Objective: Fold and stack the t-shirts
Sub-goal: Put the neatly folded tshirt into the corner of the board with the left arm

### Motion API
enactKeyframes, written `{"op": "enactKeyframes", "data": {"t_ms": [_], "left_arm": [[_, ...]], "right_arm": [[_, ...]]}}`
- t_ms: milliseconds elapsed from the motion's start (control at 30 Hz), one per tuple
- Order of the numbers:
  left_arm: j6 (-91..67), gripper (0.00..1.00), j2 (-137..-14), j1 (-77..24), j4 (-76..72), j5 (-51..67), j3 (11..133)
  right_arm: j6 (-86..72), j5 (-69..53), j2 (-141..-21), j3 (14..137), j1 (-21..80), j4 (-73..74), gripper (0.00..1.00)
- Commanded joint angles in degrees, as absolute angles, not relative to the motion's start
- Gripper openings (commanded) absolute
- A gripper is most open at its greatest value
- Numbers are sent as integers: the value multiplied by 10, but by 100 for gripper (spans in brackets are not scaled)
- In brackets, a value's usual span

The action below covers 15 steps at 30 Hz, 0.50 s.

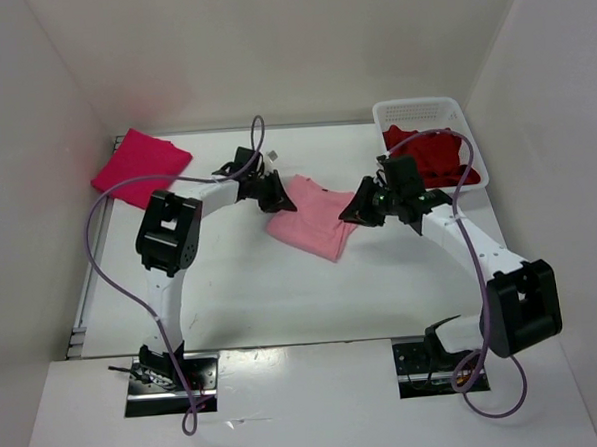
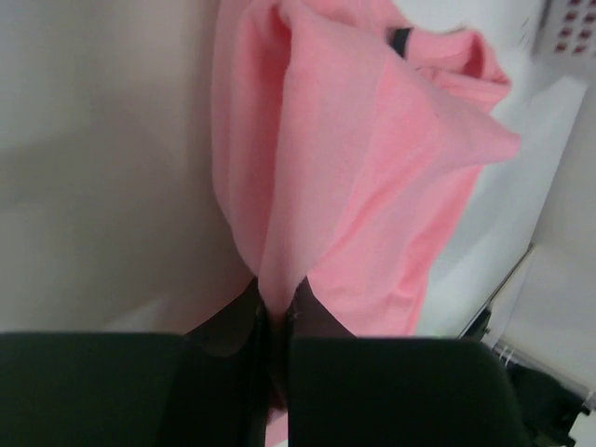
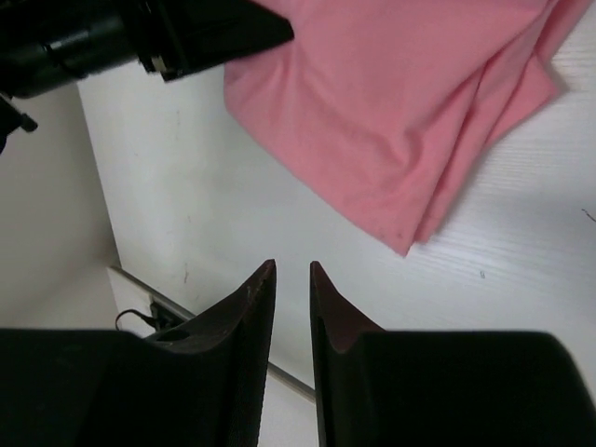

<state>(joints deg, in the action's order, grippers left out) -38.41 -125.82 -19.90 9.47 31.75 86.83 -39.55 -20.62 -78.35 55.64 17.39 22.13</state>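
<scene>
Left wrist: left gripper (image 2: 277, 303) tight on pink shirt (image 2: 354, 168)

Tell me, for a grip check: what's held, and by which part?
Left gripper pinches the pale pink t-shirt at its edge; right gripper holds nothing.

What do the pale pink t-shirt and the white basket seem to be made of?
The pale pink t-shirt looks like soft matte knit cloth, probably cotton: it drapes in folds and shows no shine. The white basket looks like moulded plastic: stiff lattice walls with regular holes.
</scene>
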Motion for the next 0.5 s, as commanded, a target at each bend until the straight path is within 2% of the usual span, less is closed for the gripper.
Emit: {"op": "enactKeyframes", "data": {"t_ms": [0, 233, 300, 367, 433, 467], "left_arm": [[-411, 0, -1222, -170, 83, 282, 939], [-438, 0, -1180, -49, 120, 305, 1049], [-438, 0, -1154, 13, 120, 305, 1055], [-452, 0, -1123, 86, 102, 305, 1007], [-471, 38, -1101, 135, 77, 300, 954], [-495, 55, -1083, 183, 42, 300, 888]], "right_arm": [[-403, -218, -738, 537, 171, 210, 27], [-398, -235, -727, 514, 171, 216, 27], [-398, -255, -732, 514, 171, 216, 27], [-398, -260, -732, 514, 171, 216, 27], [-392, -260, -737, 520, 171, 216, 27], [-392, -265, -743, 520, 171, 216, 27]]}}
